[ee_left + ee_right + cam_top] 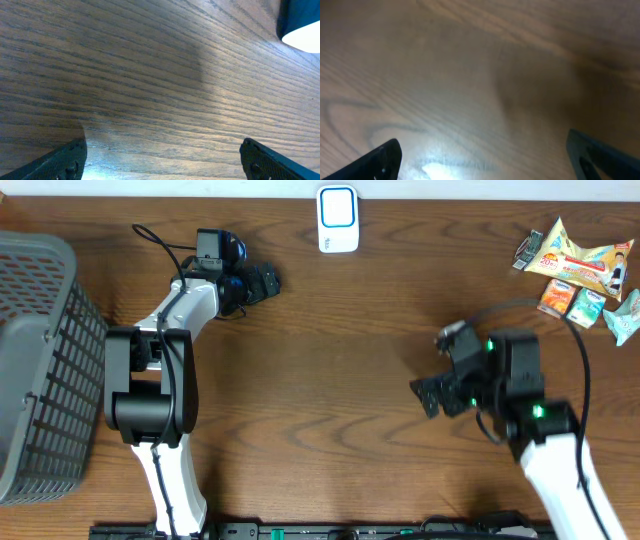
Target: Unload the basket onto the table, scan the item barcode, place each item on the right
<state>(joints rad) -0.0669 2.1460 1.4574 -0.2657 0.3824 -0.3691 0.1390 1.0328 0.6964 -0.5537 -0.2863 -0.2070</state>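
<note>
Several packaged items lie at the table's back right: a yellow snack packet (580, 260), two small cartons (557, 297) (587, 304) and a green packet (625, 320). A white and blue barcode scanner (338, 218) stands at the back centre; its corner (300, 22) shows at the top right of the left wrist view. My left gripper (262, 280) (160, 162) hangs open over bare wood, left of the scanner. My right gripper (430, 393) (485, 160) is open too, over bare wood at the right middle, well short of the items. Neither holds anything.
A grey plastic basket (40, 360) fills the left edge of the table. The left arm's base (226, 531) stands beside it. A black cable (520, 305) loops from the right arm towards the items.
</note>
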